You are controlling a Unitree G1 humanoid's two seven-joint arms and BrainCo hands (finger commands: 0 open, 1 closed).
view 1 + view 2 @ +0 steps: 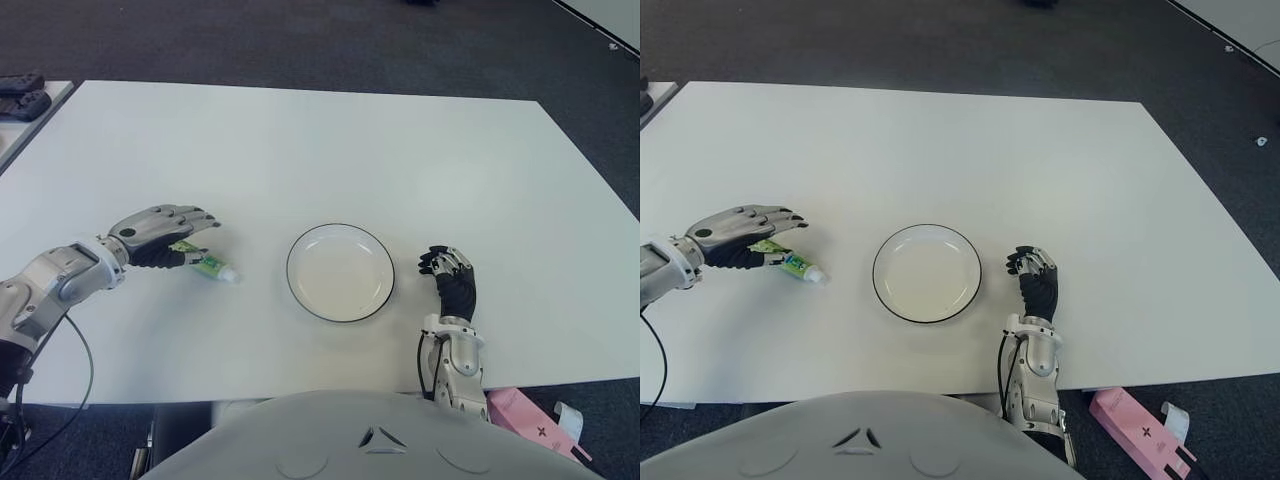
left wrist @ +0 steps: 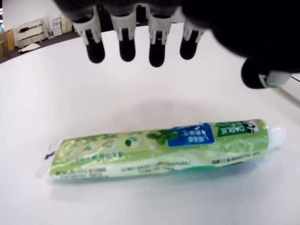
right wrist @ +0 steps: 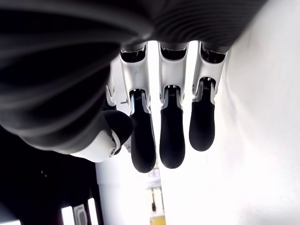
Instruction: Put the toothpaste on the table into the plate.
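Note:
A green toothpaste tube (image 1: 210, 263) with a white cap lies flat on the white table (image 1: 320, 150), left of a white plate (image 1: 340, 272) with a dark rim. My left hand (image 1: 165, 235) hovers just over the tube's tail end with fingers spread. In the left wrist view the tube (image 2: 159, 150) lies untouched below the fingertips (image 2: 126, 47). The plate holds nothing. My right hand (image 1: 452, 280) shows to the right of the plate, fingers loosely bent, holding nothing.
A pink box (image 1: 1140, 430) lies on the floor beyond the table's near right corner. Dark objects (image 1: 22, 95) sit on a neighbouring table at the far left. Dark carpet surrounds the table.

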